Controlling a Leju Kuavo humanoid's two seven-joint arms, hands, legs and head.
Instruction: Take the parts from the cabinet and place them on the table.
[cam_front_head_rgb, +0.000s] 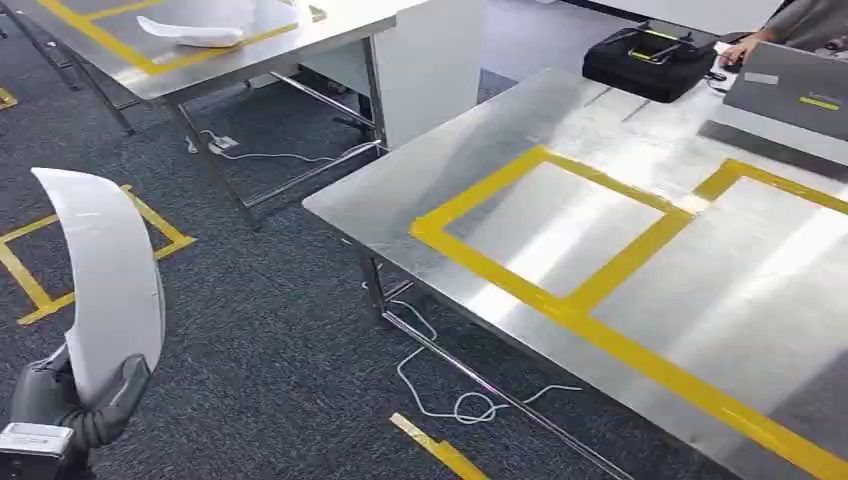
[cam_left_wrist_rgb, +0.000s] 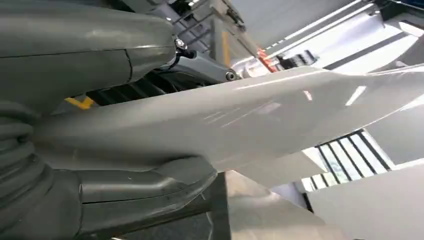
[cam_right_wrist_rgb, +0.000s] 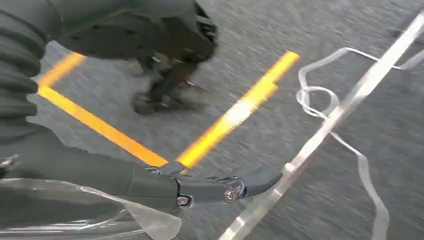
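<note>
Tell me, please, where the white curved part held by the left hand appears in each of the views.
Head view: the white curved part stands at the lower left, gripped from below by the left hand.
Left wrist view: it runs across the middle as a long pale blade, between thumb and fingers.
Right wrist view: I cannot find it there.
Shared landmark: the yellow floor tape, also in the right wrist view.

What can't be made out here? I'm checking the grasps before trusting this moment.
- Left hand: head view, fingers hidden behind the white part.
- Right hand: right wrist view, motion blur; a clear film at the edge, grip unclear.
- Person: cut off by the head view's edge.
</note>
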